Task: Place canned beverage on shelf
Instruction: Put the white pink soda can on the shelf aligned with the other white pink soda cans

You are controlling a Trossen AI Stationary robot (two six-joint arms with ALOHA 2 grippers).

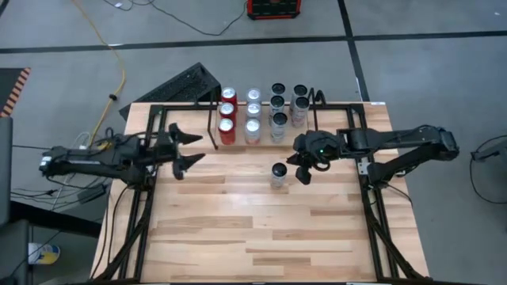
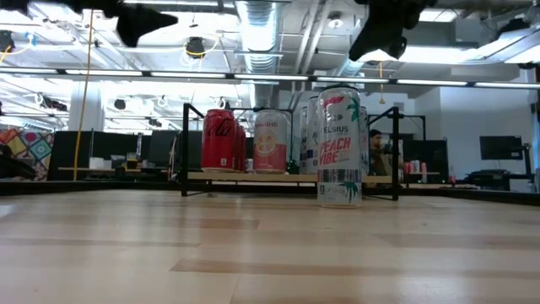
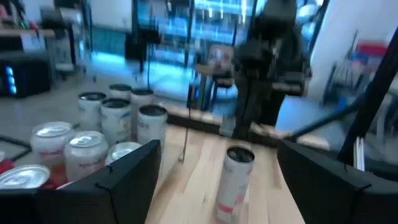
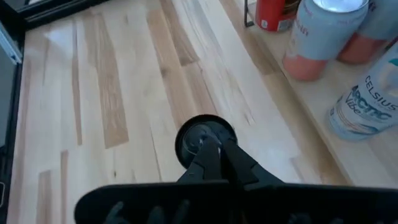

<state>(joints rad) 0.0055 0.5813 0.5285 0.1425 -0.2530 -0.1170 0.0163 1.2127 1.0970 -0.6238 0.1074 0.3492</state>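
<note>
A tall white can (image 1: pixel 278 174) with a pink label stands upright on its base on the wooden table, in front of the shelf (image 2: pixel 291 176); the low view shows the can (image 2: pixel 339 143) in full. The shelf, a low black rod rack (image 1: pixel 317 100) at the far edge, bears red cans (image 1: pixel 227 115), pale cans (image 1: pixel 253 115) and dark-topped cans (image 1: pixel 278 104) in rows. My right gripper (image 1: pixel 305 169) is shut, above the lone can and just to its right; its tip (image 4: pixel 211 146) shows over the can's top (image 4: pixel 193 134), clear of it. My left gripper (image 1: pixel 186 150) is open, raised near the table's left side and pointing level toward the can (image 3: pixel 233 180).
Black rails (image 1: pixel 146 198) bearing the arms run along the table's left and right sides (image 1: pixel 372 214). A black slatted rack (image 1: pixel 186 83) lies on the floor beyond the far left corner. Bare wood (image 1: pixel 253 237) stretches from the can to the near edge.
</note>
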